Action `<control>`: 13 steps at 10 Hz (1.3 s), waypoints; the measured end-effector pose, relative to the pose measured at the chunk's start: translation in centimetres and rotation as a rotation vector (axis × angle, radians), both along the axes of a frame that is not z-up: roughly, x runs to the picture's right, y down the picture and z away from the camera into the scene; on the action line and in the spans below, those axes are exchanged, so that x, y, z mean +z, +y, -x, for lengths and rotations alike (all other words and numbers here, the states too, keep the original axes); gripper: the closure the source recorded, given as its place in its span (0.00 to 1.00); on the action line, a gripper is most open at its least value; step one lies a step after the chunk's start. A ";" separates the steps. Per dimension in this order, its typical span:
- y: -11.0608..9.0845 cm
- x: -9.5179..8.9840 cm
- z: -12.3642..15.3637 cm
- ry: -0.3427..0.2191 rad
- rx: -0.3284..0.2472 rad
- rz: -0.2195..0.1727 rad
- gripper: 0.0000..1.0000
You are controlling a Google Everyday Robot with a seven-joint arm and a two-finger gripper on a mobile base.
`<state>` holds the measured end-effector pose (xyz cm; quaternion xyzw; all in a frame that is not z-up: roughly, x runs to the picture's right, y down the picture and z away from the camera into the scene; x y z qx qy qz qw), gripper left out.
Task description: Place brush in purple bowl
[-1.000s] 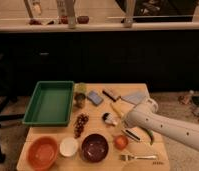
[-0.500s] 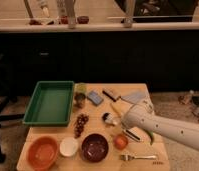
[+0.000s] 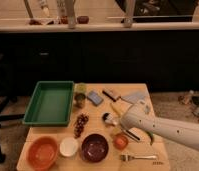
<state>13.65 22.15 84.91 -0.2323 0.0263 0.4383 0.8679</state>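
Note:
The brush [image 3: 108,118] lies on the wooden table [image 3: 53,131], its round white head at mid-table and its dark handle running down-right under my arm. My gripper [image 3: 119,122] hangs at the end of the white arm, which reaches in from the right. It is just right of the brush head and over the handle, open, with nothing in it. The arm's wrist hides most of the fingers. The purple bowl [image 3: 95,147] stands near the front edge, down-left of the brush head and apart from it.
An orange bowl [image 3: 42,152] and a small white bowl [image 3: 69,146] stand left of the purple one. A green tray [image 3: 49,102] fills the left side. Grapes [image 3: 81,124], a can [image 3: 80,99], a blue sponge [image 3: 94,97], a dark block [image 3: 111,95], a red fruit [image 3: 121,141] and a fork [image 3: 138,157] lie around.
The arm has crept slightly down-left toward the brush head. Nothing on the table has moved.

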 end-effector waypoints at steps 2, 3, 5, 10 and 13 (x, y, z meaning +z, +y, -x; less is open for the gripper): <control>0.1 0.0 0.5 -0.043 -0.044 -0.003 0.20; 0.1 0.1 0.7 -0.070 -0.069 -0.003 0.20; 0.2 0.1 1.1 -0.129 -0.115 0.008 0.20; 0.4 0.5 1.3 -0.200 -0.167 0.041 0.20; 0.7 0.9 1.4 -0.213 -0.183 0.063 0.21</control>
